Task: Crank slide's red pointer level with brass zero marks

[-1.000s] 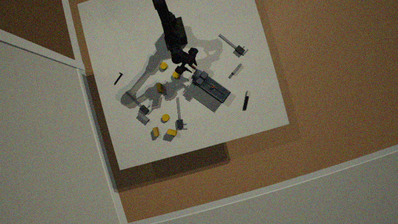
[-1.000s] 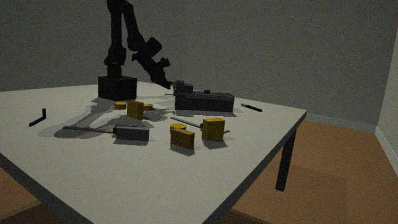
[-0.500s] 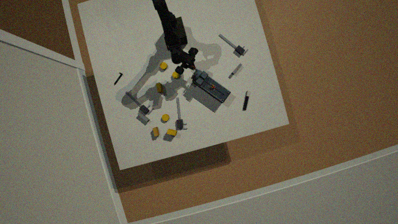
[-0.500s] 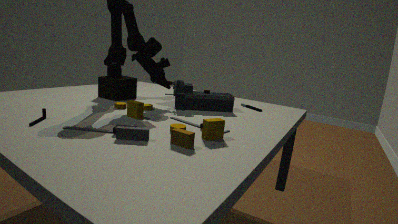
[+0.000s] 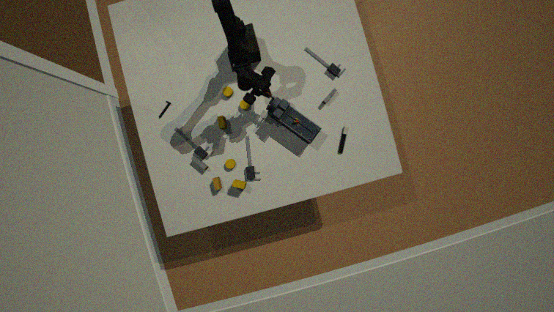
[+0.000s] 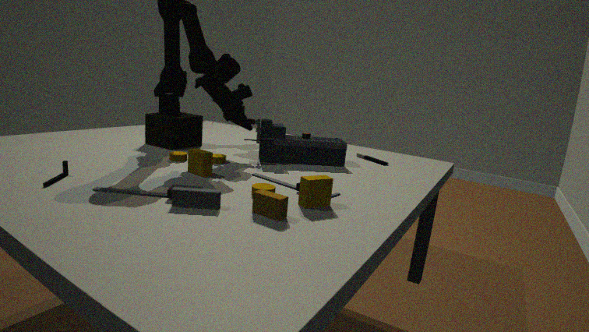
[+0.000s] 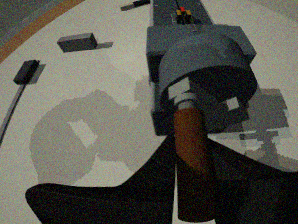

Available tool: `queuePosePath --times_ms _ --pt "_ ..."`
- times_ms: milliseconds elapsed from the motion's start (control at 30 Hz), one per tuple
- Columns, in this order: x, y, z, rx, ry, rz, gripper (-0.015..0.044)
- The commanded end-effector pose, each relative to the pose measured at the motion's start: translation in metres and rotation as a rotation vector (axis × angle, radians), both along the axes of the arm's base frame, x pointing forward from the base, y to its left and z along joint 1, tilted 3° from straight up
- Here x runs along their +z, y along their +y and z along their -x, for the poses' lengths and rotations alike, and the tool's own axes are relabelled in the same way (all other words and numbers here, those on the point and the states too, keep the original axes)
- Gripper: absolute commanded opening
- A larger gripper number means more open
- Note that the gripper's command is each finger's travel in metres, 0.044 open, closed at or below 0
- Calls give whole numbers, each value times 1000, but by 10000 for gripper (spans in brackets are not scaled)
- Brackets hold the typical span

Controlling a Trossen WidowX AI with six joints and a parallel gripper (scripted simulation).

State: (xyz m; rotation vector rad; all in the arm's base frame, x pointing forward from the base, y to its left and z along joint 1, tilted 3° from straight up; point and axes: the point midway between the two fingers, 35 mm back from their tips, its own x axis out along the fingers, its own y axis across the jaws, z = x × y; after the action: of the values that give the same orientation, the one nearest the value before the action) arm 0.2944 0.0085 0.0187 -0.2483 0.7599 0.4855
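The hand (image 7: 189, 163) is clenched on the brown crank handle (image 7: 188, 137), which stands out from the round dark crank wheel (image 7: 222, 86) at the near end of the grey slide machine (image 6: 302, 150). In the wrist view the two dark fingers press on the handle from both sides, so the grasp seems complete and the turning step is the one in hand.

The machine lies near the middle of the white surface (image 5: 349, 162), with its crank end towards the arm's base (image 6: 153, 138). On top of its long body the red pointer (image 5: 296, 120) shows as a small red-orange spot about halfway along the slide. Something small and yellowish sits just beside it in the wrist view, perhaps the brass zero marks, but the pictures are too dim and small to tell if the pointer is level with them.

I judge that the next move is to carry the handle in a circle around the wheel's axis, slowly, with the grip kept firm, watching how the pointer travels. Because the machine is unfamiliar, the first small turn should show which direction brings the pointer towards the marks. Only after that should the fingers release.

Yellow blocks (image 6: 315, 190) and other grey tools (image 6: 193, 196) lie around on the surface, apart from the machine, and seem not in the way.
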Motion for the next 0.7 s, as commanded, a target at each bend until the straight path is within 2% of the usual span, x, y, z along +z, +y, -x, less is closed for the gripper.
queuePosePath --times_ms 0,667 --pt "7 -6 -3 -6 -19 6 0" --pt "11 -16 -9 -6 -20 6 0"
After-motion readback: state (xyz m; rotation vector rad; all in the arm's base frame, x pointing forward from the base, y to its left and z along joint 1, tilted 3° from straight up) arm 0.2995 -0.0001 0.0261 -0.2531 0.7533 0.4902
